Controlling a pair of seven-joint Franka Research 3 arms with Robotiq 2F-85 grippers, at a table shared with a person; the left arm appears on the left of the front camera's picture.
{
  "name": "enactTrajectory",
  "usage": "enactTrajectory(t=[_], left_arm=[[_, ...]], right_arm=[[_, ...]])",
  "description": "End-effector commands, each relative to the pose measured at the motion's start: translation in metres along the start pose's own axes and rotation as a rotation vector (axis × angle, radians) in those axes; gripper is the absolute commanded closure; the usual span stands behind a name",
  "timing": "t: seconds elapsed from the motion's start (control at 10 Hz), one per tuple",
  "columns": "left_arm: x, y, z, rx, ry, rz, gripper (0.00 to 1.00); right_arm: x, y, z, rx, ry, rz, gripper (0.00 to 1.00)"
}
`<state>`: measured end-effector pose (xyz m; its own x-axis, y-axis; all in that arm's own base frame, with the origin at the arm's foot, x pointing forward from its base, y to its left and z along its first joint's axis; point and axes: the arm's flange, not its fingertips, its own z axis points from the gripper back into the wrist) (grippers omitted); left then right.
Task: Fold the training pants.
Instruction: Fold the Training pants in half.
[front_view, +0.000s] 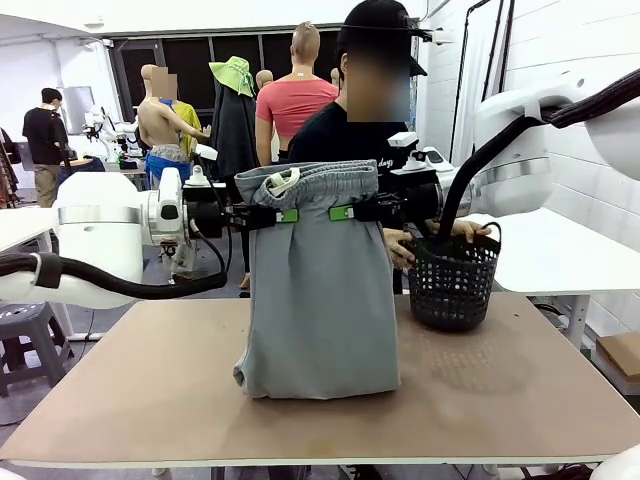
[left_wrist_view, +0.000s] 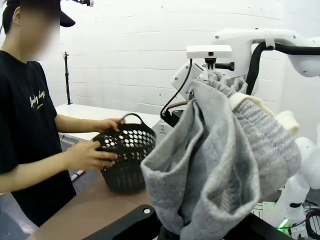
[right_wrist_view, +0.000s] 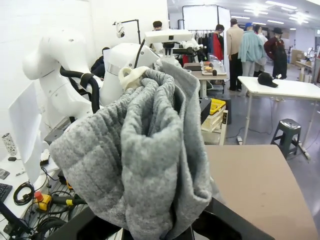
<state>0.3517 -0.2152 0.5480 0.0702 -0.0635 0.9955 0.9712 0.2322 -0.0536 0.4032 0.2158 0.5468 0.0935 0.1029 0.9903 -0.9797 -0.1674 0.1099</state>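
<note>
The training pants (front_view: 318, 290) hang folded between both arms, the lower fold resting on the tabletop (front_view: 520, 400). The left claw (front_view: 286, 215) and right claw (front_view: 342, 212) are each clenched on the fabric just below the gathered waistband. The jersey looks soft, limp and light, so it probably sags wherever unsupported; the thicker elastic waistband likely offers the firmest hold.

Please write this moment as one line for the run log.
left gripper: shut on training pants waistband | right gripper: same | pants: hanging, bottom fold on table | person's hands: on black basket
</note>
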Motion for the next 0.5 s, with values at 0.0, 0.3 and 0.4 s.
enactTrajectory(t=[0.0,0.3,0.4], left_arm=[[0.001,0.006,-0.003,0.001,-0.012,-0.012,1.00],[-0.001,0.001,0.000,0.004,0.006,-0.001,1.00],[0.006,0.019,-0.004,0.001,0.023,-0.016,1.00]], right_arm=[[0.001,0.000,0.001,-0.003,-0.001,0.007,1.00],[-0.001,-0.001,0.001,-0.002,0.001,-0.001,1.00],[0.003,-0.019,0.002,0.002,0.005,-0.001,1.00]])
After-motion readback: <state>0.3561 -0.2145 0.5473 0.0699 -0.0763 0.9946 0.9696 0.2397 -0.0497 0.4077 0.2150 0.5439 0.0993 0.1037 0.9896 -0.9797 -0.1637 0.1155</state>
